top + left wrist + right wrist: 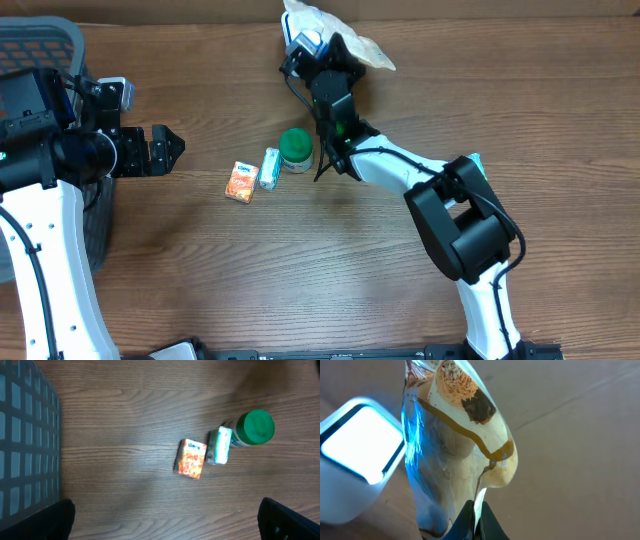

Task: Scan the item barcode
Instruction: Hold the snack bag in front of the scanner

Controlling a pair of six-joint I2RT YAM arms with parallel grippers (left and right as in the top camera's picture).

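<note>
While the right end effector [475, 521] grips it, jaws closed tight on its edge, the bag [455, 450] stands just beside the lit scanner [360, 445], at the far edge of the table [300, 290]. It is a glossy pouch, partly clear and partly cream, crossed by a curved gold-brown stripe. Near its far end is a printed picture of something brown and crumbly, with a dark brown patch next to it. Blue-white glare from the scanner's bright window runs down the side that faces it. Whether the two touch cannot be told, and no barcode shows in any view.

Counted: one bag, one scanner, four other items and one basket [50, 40]. Three of the four lie in a close group near the middle of the table: an orange box [239, 183], a pale box [269, 168] just beside it, and a jar [296, 150] with a green lid, touching or nearly touching the pale box.

Left end effector [168, 148] is spread wide and holds nothing, near the basket and well apart from the bag
</note>
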